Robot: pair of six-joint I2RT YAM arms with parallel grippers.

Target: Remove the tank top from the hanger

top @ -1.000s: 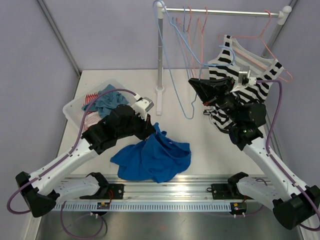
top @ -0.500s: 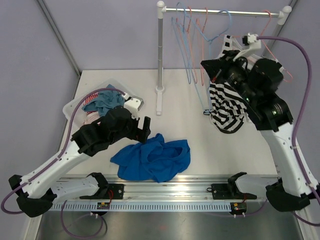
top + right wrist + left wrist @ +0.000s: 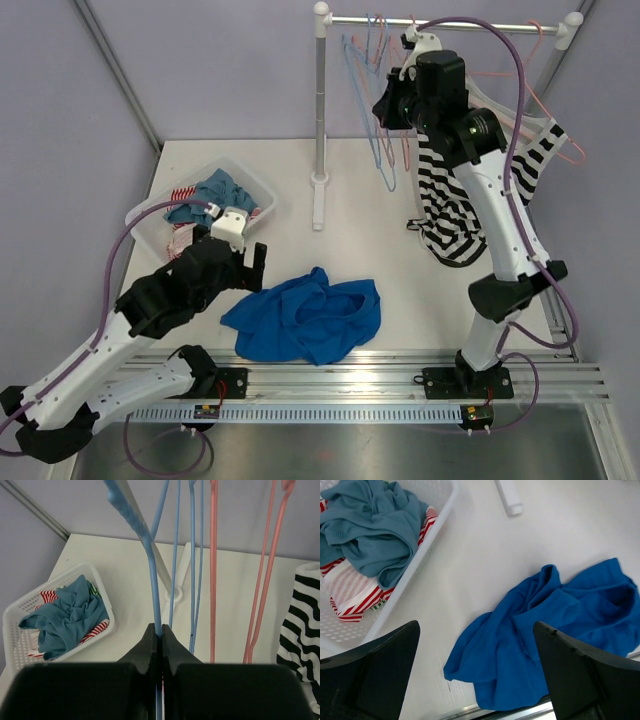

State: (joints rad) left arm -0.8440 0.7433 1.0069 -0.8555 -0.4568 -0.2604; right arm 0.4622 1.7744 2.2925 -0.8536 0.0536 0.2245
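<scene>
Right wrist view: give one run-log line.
right gripper: shut on light-blue plastic hanger | left gripper: open | blue cloth garment: on table

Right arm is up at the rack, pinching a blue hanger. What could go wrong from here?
1. The right tool is shut on the blue hanger, with pink hangers close beside it; moving sideways may tangle them.
2. Whether its hook sits on the rail is not visible; opening now might drop it.
3. The right arm crosses in front of the striped tank top; lowering may snag it.
</scene>
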